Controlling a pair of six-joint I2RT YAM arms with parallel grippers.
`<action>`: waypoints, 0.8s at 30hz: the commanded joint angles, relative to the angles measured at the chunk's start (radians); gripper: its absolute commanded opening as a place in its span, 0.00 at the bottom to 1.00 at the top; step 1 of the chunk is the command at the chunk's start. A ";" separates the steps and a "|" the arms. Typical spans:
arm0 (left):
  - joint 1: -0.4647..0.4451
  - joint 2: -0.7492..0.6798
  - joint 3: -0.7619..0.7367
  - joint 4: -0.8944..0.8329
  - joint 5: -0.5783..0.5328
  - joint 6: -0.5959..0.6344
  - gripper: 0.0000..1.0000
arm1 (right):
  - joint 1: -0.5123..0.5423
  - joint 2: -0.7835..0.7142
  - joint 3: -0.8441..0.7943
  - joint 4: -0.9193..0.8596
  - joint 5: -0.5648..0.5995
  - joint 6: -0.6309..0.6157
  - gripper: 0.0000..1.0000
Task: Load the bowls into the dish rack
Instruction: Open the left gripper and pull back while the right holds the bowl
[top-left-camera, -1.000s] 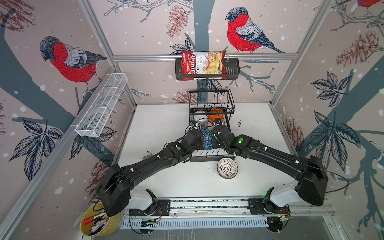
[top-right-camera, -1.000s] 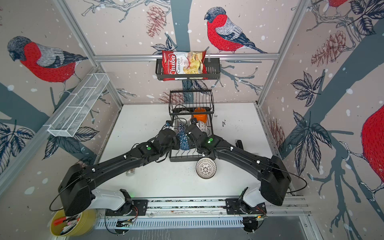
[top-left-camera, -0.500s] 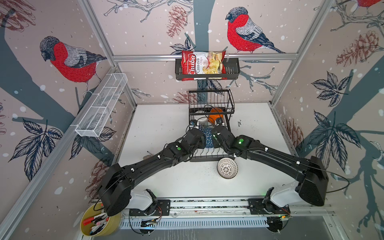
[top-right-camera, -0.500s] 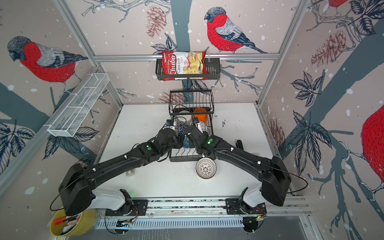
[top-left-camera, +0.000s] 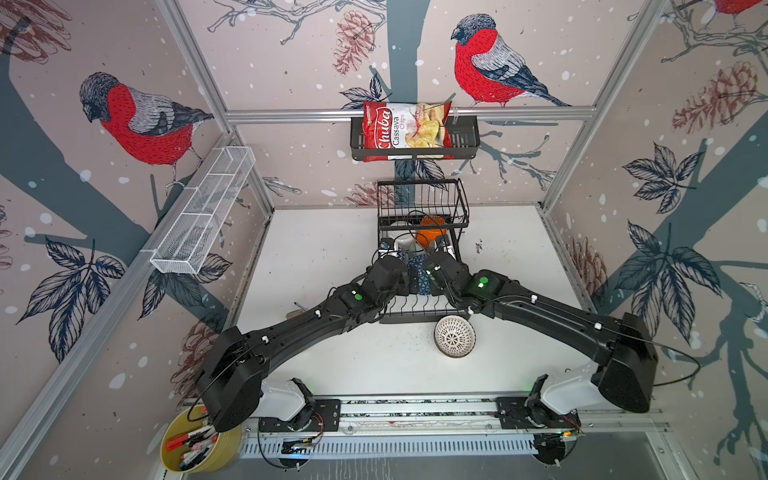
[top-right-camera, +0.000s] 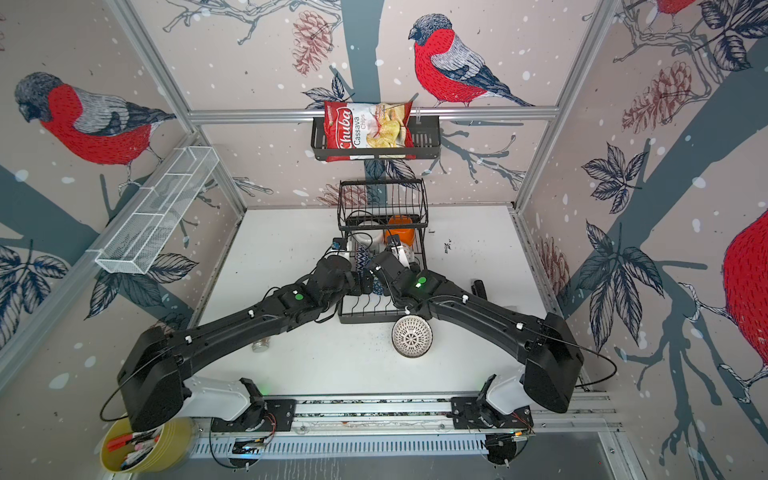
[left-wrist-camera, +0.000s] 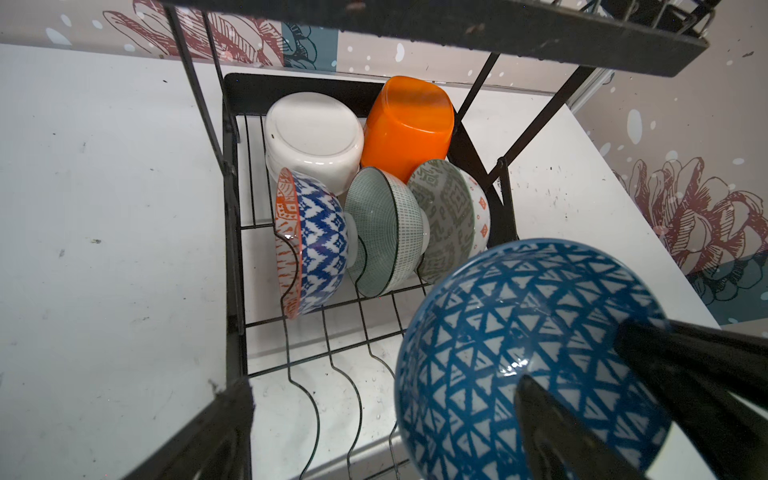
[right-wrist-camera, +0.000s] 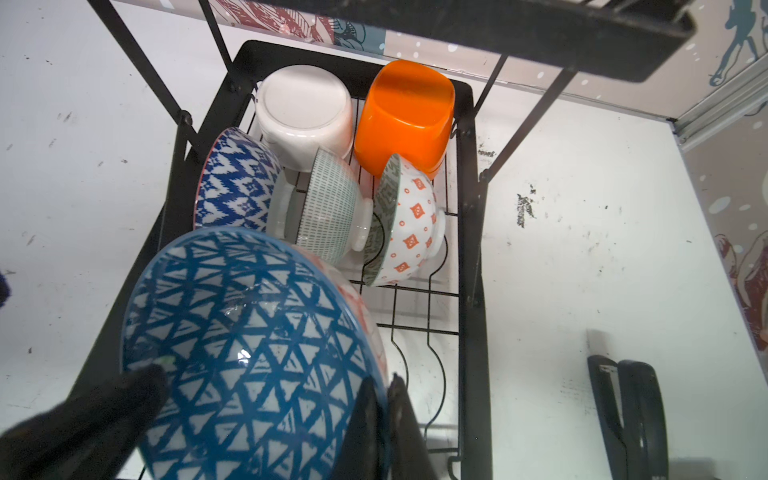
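Bowl with blue triangles (top-left-camera: 417, 274) barely shows overhead.

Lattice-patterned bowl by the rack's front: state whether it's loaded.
Out. The bowl sits on the table, just outside the dish rack's front edge.

The left gripper (left-wrist-camera: 384, 382), previously closed on the blue triangle-patterned bowl (left-wrist-camera: 519, 332), now stands with its jaws spread wide, leaving the bowl pinched at its rim by the right gripper (right-wrist-camera: 380, 380) alone.
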 joint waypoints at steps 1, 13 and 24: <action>0.001 -0.020 0.004 0.027 -0.043 0.013 0.97 | 0.003 -0.012 0.010 -0.002 0.068 0.000 0.00; 0.003 -0.151 -0.122 0.097 -0.102 -0.011 0.97 | 0.006 0.000 0.011 -0.080 0.185 0.005 0.00; 0.019 -0.260 -0.254 0.188 -0.118 -0.026 0.96 | 0.040 0.092 0.012 -0.159 0.383 0.040 0.00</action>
